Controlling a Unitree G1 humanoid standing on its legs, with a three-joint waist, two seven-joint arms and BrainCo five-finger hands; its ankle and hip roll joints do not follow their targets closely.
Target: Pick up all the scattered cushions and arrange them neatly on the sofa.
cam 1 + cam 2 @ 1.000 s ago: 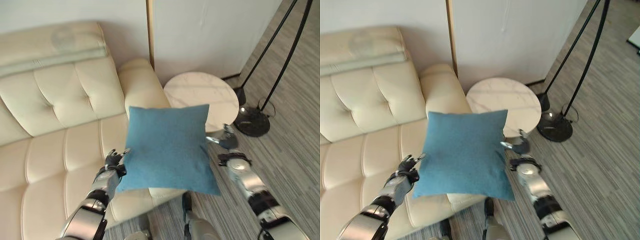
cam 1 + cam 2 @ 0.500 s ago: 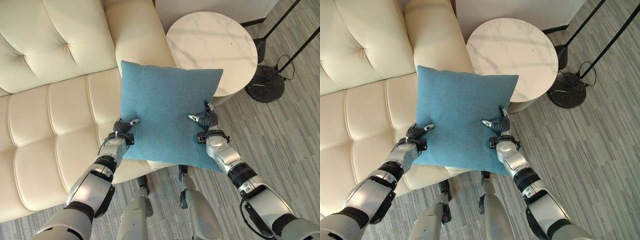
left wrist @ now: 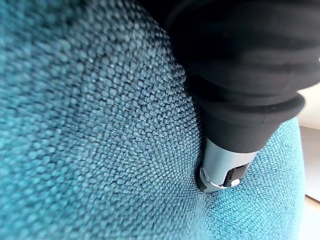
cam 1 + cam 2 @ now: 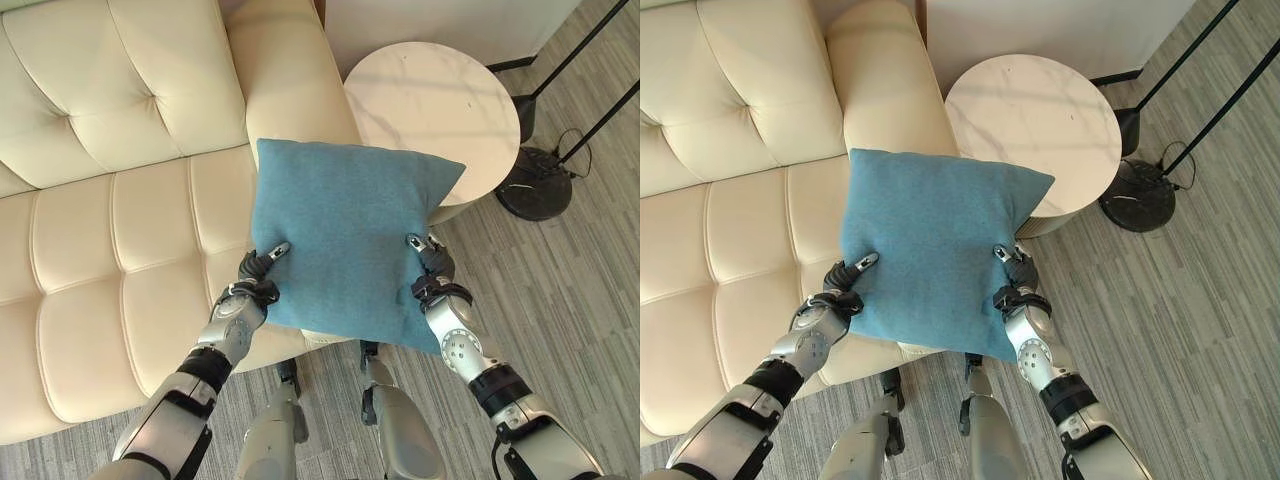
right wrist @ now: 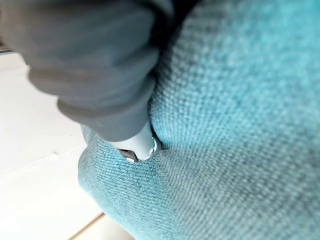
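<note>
On the sofa, plain teal cushion pinched by left robot hand and right robot hand.

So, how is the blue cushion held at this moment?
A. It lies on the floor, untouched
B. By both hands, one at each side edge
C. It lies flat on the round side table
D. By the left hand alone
B: the left hand and the right hand each pinch a side edge of the blue cushion, which rests on the end of the sofa.
</note>
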